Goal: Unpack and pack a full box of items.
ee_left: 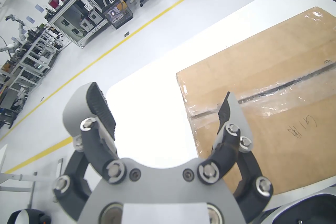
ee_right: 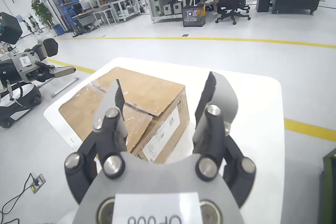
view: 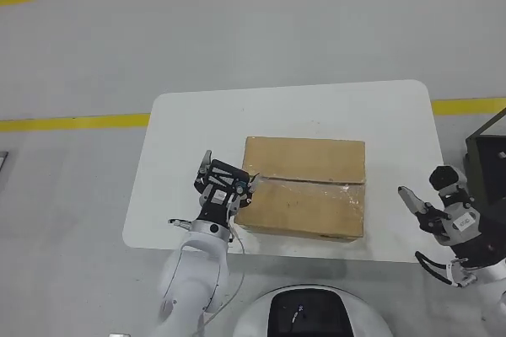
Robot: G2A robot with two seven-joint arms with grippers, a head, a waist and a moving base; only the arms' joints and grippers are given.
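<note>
A brown cardboard box (view: 304,187) lies in the middle of the white table (view: 185,143), its top flaps down and clear tape along the centre seam (ee_left: 286,86). My left gripper (view: 226,173) is open at the box's left end, one finger (ee_left: 227,110) above the seam's end and the other over bare table. In its wrist view the left gripper (ee_left: 161,107) holds nothing. My right gripper (view: 420,232) hangs open over the table's right edge, apart from the box. Past the empty right gripper (ee_right: 162,91), the box (ee_right: 147,93) shows a white label on its end.
A dark green frame or crate (view: 499,156) stands on the floor to the right of the table, close to my right arm. A yellow line (view: 67,123) runs across the floor behind the table. Bare table surrounds the box on all sides.
</note>
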